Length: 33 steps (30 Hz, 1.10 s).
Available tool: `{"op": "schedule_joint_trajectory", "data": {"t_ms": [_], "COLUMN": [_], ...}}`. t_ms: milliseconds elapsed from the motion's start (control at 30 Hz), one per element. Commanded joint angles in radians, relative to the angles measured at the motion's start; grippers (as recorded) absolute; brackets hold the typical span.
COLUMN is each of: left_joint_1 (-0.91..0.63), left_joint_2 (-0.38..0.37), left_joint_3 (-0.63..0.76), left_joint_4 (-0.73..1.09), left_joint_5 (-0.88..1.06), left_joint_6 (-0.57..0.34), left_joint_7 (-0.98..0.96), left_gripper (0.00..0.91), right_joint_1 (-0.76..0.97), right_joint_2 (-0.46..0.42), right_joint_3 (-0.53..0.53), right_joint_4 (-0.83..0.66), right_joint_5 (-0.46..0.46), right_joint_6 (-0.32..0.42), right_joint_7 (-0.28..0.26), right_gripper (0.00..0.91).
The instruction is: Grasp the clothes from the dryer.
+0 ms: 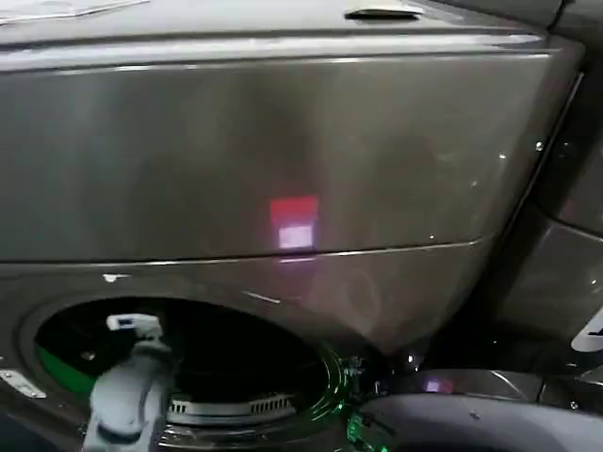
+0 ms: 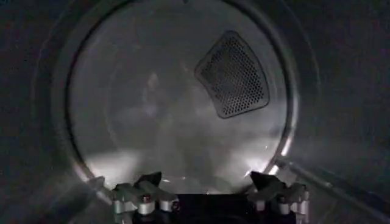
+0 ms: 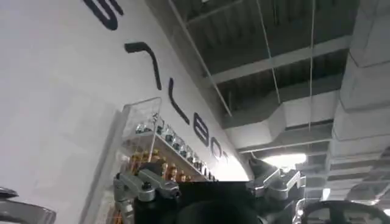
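At the far left of the head view, a small patch of green light shows at the left edge of the dark round opening of the dryer (image 1: 283,141). It lies low inside the drum, partly hidden by the rim. Just to its right, the robot's pale grey left arm (image 1: 127,391) rises from below and reaches in through the porthole, evidently to get at any clothes inside.

The left wrist view looks straight down the drum. The left gripper (image 2: 210,189) has its two fingertips spread wide apart with nothing between them, facing the silver back wall (image 2: 152,103) and a dark perforated vent panel (image 2: 233,76). No cloth appears ahead of the fingers, and the gripper seems aimed at the drum's centre.

Farther right, the grey-brown front panel carries a reddish reflection.

The right gripper (image 3: 210,182) is parked away from the machine, pointing up toward a white wall with dark lettering (image 3: 55,91) and a ceiling with ducts (image 3: 292,61). Its fingers stand apart and empty.
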<state>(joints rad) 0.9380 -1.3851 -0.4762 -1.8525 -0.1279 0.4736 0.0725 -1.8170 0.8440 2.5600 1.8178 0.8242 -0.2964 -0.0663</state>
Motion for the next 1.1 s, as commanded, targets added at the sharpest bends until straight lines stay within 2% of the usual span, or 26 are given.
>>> {"op": "schedule_joint_trajectory", "data": {"t_ms": [33,200,367,567,667,833,933,1100], "left_joint_1": [-0.316,-0.456,-0.615,-0.756,-0.762,-0.829,-0.870,-0.946], "left_joint_2": [-0.012,0.028,0.108,0.069,0.067,0.043,0.028,0.009], "left_joint_3": [0.085,0.141,0.291,0.401,0.505,0.579,0.582,0.617], "left_joint_4": [0.465,0.644,0.803,1.052,1.091,1.299,1.370,1.421], "left_joint_5": [0.035,0.082,0.155,0.257,0.389,0.578,0.622,0.649], "left_joint_6": [-0.084,-0.072,-0.030,-0.085,-0.154,-0.433,-0.484,-0.487], "left_joint_7": [-0.010,0.087,0.338,0.470,0.585,0.707,0.756,0.919], "left_gripper": [0.907,0.907,0.907,0.907,0.907,0.907,0.907,0.907], "right_joint_1": [0.003,0.002,0.002,-0.002,-0.006,-0.011,-0.008,-0.001], "right_joint_2": [-0.007,-0.008,-0.005,0.007,0.007,0.010,0.014,0.018], "right_joint_3": [0.001,0.005,0.009,0.018,0.026,0.033,0.033,0.022], "right_joint_4": [-0.007,-0.013,-0.014,-0.013,-0.015,-0.017,-0.016,-0.002], "right_joint_5": [-0.008,-0.009,-0.007,-0.002,0.000,-0.001,-0.002,-0.006], "right_joint_6": [-0.002,-0.001,-0.001,0.001,0.001,0.003,0.003,0.003], "right_joint_7": [-0.002,-0.005,-0.008,-0.012,-0.012,-0.015,-0.017,-0.015], "right_gripper": [0.907,0.907,0.907,0.907,0.907,0.907,0.907,0.907]}}
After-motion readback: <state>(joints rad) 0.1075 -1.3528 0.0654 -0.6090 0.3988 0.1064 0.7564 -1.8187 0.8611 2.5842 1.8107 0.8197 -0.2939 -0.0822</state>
